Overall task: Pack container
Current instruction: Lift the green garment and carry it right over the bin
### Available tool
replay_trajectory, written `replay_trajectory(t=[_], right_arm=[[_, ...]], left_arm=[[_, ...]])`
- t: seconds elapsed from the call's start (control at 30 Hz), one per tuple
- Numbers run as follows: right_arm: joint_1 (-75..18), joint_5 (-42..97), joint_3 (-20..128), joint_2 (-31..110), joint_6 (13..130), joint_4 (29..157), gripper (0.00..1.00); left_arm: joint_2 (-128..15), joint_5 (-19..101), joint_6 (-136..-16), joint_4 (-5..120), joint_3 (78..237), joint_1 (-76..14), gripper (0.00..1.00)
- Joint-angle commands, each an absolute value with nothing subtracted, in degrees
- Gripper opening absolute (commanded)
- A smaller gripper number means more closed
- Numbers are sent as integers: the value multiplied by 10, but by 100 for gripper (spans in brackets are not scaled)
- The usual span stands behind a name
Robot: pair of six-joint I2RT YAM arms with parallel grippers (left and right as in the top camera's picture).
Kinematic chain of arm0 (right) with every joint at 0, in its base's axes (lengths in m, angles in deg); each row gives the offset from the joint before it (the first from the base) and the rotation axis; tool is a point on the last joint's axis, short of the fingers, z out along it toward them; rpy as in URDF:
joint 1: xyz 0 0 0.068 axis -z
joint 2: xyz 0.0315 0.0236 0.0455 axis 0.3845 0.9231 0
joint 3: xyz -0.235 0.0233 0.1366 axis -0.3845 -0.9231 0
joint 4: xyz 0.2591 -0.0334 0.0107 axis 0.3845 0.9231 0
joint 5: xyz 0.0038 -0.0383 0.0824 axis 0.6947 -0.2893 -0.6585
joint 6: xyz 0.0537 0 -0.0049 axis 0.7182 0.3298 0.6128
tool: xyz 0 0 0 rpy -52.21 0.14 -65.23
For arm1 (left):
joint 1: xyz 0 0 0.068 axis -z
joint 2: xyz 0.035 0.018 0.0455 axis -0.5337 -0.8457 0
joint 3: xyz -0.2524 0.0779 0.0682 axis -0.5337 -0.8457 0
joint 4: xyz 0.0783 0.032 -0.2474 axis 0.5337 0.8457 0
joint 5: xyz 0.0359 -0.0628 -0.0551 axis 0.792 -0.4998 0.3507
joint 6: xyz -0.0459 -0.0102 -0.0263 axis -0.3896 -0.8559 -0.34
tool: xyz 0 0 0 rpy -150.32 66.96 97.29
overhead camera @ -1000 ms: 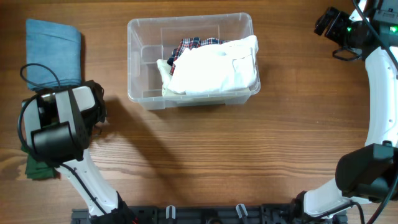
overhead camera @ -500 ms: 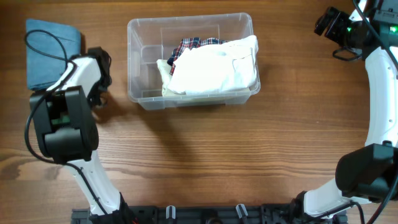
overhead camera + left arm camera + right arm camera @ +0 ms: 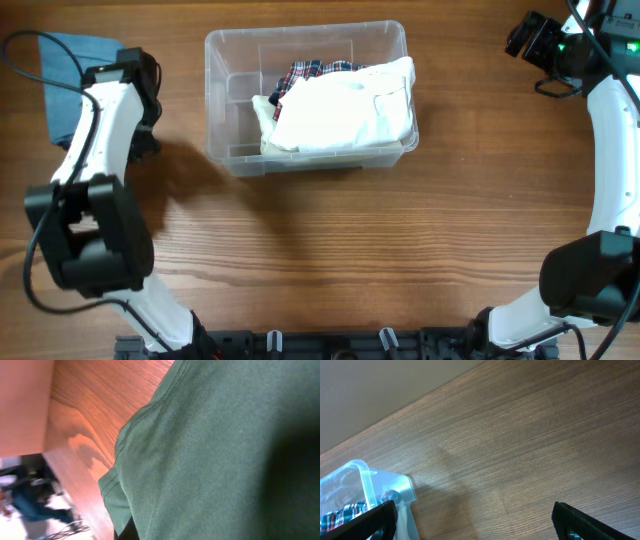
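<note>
Container: clear plastic bin on the table, at the middle of the far side in the overhead view, long sides running left to right. One rounded corner also shows at the lower left of the right wrist view.
Container contents: white cloth, folded, fills the right part and rises to the rim. Plaid cloth lies behind it, partly covered. The left end of the bin floor is bare.
Left gripper: reached out to the far left of the table, just left of the container and apart from its wall. Claw pressed together on the green cloth. The fingers themselves are hidden.
Green cloth: fills the middle and right of the left wrist view, close to the lens, with a stitched hem at its lower left edge. Wood surface shows past it at the upper left.
Blue cloth: folded, lying at the far left corner of the table, partly under the left arm and its cable.
Right gripper: at the far right corner, well apart from the container. Claw spread wide, with nothing between the fingers. Both fingertips show at the lower corners of the right wrist view, the left one in front of the container, the right one over bare wood.
</note>
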State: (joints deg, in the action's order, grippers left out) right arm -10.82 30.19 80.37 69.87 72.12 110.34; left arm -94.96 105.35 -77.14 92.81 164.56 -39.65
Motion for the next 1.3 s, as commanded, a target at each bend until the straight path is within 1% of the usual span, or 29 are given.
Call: replay_trajectory(t=[0.0,0.43,0.63,0.7,0.83,1.07,1.2,1.27], right_arm=[[-109,306,801,706,729,1103,100],[-109,306,801,706,729,1103,100],[-109,306,801,706,730,1103,100],[-109,306,801,706,729,1103,100],[-109,306,801,706,729,1103,100],[-109,306,801,706,729,1103,100],[-109,306,801,706,729,1103,100],[-109,306,801,706,729,1103,100]], left_arm=[[-883,976,-774,934,1660,-394,4],[-754,779,-742,941,1681,-368,4],[-739,758,-742,958,1738,-344,4],[-739,758,-742,973,1788,-329,4],[-739,756,-742,973,1834,-315,4],[-741,726,-742,915,1847,-275,4],[-745,717,-741,860,1847,-253,4],[-752,706,-706,825,1847,-238,4]])
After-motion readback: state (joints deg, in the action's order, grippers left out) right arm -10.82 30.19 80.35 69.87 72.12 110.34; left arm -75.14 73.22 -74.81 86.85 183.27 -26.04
